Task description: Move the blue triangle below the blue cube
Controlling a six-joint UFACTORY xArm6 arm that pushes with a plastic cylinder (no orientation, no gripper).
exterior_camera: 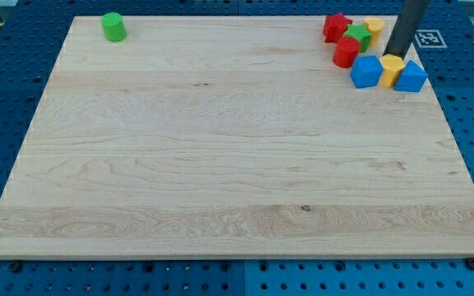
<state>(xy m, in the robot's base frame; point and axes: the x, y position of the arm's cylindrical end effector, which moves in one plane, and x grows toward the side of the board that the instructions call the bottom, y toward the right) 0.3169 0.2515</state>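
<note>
The blue cube [366, 71] sits near the board's top right corner. A yellow block [392, 70] lies between it and the blue triangle [411, 76], which is at the right end of that row. My tip [392, 54] comes down from the view's top right and ends just above the yellow block, between the two blue blocks and slightly behind them.
A red star-like block [336, 26], a green block [358, 35], a red cylinder [346, 53] and a yellow block [374, 29] cluster above and left of the blue cube. A green cylinder [113, 27] stands at the top left. The board's right edge [459, 156] is close to the blue triangle.
</note>
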